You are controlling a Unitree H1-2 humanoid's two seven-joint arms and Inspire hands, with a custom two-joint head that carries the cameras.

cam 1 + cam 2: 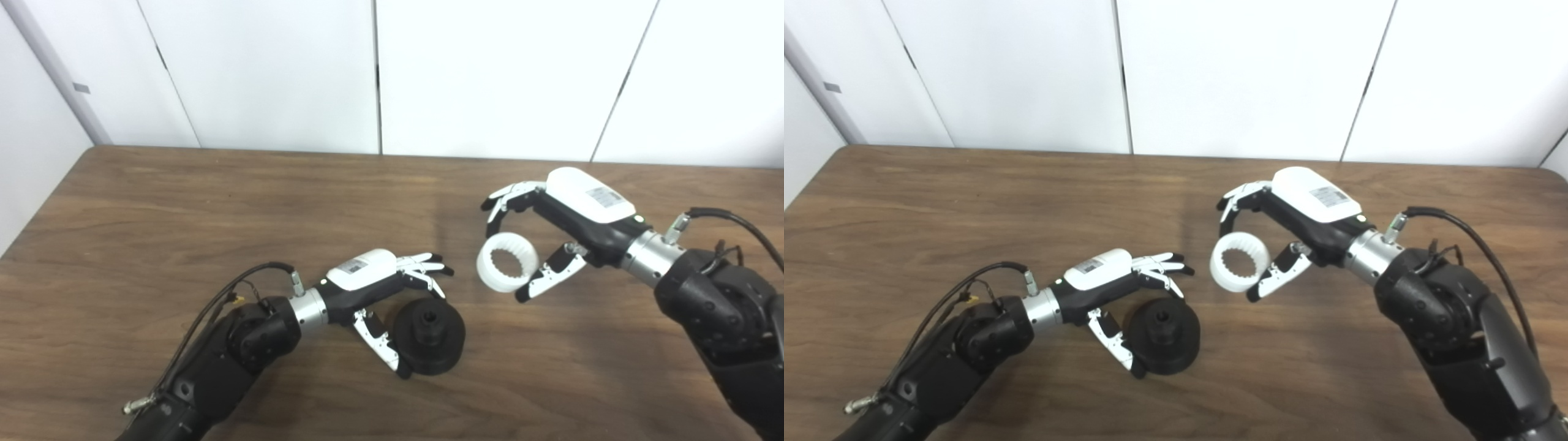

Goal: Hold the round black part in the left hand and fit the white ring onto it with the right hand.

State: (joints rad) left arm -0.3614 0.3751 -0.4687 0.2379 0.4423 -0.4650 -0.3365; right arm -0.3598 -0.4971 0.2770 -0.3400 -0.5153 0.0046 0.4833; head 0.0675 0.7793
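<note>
Your black part sits on the table, low and a little left of centre — a round disc with a raised hub and a small hole in its middle. Your left hand is around it: the thumb runs down the part's left side and touches its rim near the bottom, while the fingers stretch out over the far edge, apart from each other. Whether they press on the part you cannot tell from either view, so the grasp looks loose at best; the part rests on the wood rather than being lifted.

The ring is up and to the right of the part, close by but not touching it. It is white, with small teeth around its inner wall, and its opening faces roughly toward you. Your right hand grasps it — fingers curled over the top and far side, thumb under the right side — and carries it clear of the table, with its shadow falling on the wood beneath.

Both forearms come in from the bottom corners, black with silver wrists, and a cable loops off each one. The table is dark wood grain. Behind it stand white wall panels with dark seams.
</note>
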